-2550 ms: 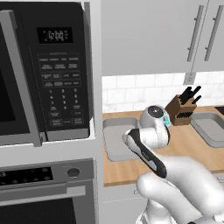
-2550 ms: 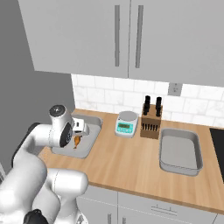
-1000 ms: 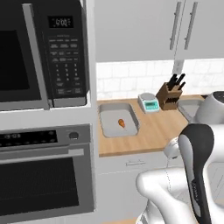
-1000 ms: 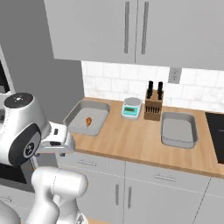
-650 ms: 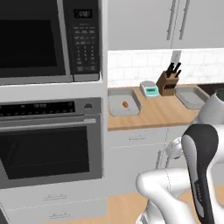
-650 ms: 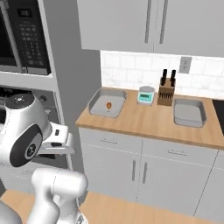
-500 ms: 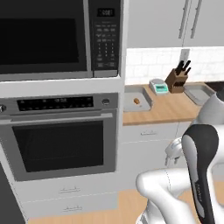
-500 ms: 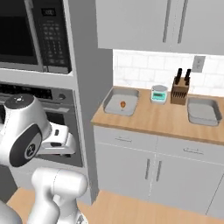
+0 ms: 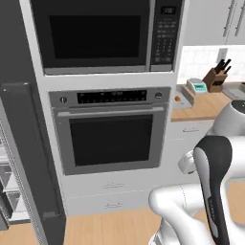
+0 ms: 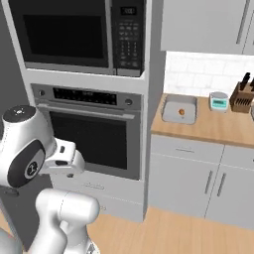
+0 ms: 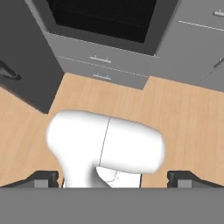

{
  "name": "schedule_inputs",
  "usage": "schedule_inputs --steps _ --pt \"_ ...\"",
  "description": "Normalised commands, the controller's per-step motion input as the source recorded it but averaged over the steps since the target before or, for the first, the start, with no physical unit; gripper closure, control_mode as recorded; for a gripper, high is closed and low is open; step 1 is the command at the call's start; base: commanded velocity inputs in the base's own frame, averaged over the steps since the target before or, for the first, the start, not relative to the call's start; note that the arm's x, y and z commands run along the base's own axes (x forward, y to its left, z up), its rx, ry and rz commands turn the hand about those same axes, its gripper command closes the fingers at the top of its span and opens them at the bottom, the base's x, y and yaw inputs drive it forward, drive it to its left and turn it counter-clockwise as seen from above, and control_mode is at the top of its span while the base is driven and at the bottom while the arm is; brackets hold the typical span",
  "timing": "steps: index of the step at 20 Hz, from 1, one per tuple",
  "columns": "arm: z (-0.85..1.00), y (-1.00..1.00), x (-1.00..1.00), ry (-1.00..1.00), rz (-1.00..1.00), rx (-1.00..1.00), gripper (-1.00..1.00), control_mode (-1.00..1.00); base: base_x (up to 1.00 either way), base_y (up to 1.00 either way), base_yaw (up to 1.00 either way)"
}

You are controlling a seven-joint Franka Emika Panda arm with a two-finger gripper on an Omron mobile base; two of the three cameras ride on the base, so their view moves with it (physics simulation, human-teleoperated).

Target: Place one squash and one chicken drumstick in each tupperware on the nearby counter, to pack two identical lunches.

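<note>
The wooden counter (image 10: 208,126) lies to the right of the oven column, well away from me. On it sits one grey tupperware (image 10: 171,113) holding a small orange piece of food (image 10: 181,111), too small to tell squash from drumstick. In the left base view the same tupperware (image 9: 183,96) and orange piece (image 9: 178,99) sit at the counter's near left end. My gripper (image 11: 113,179) points down at the wooden floor, its fingertips (image 11: 43,178) wide apart with nothing between them: open. The arm is folded close to the base.
A built-in oven (image 9: 111,129) with a microwave (image 9: 103,33) above it stands straight ahead. A dark tall fridge side (image 9: 21,119) is at the left. A small scale (image 10: 219,100) and a knife block (image 10: 242,96) stand at the counter's back. Grey cabinet fronts (image 10: 198,173) run below.
The whole picture has shifted: the base has driven back and to the left, away from the counter. The oven now sits ahead and the tupperware has slid far right. The arm stays folded.
</note>
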Motion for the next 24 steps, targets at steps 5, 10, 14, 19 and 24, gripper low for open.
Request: schedule_inputs --steps 5,10,14,19,24 --pt "0.00 0.00 0.00 0.00 0.00 0.00 -1.00 1.00 -0.99 0.29 0.00" --pt "0.00 0.00 0.00 0.00 0.00 0.00 -1.00 1.00 -0.26 0.87 0.00" --pt "0.00 0.00 0.00 0.00 0.00 0.00 -1.00 1.00 0.00 1.00 0.00" --pt "0.00 0.00 0.00 0.00 0.00 0.00 -1.00 1.00 -0.40 0.80 0.00" --pt "0.00 0.00 0.00 0.00 0.00 0.00 -1.00 1.00 -0.26 0.77 0.00"
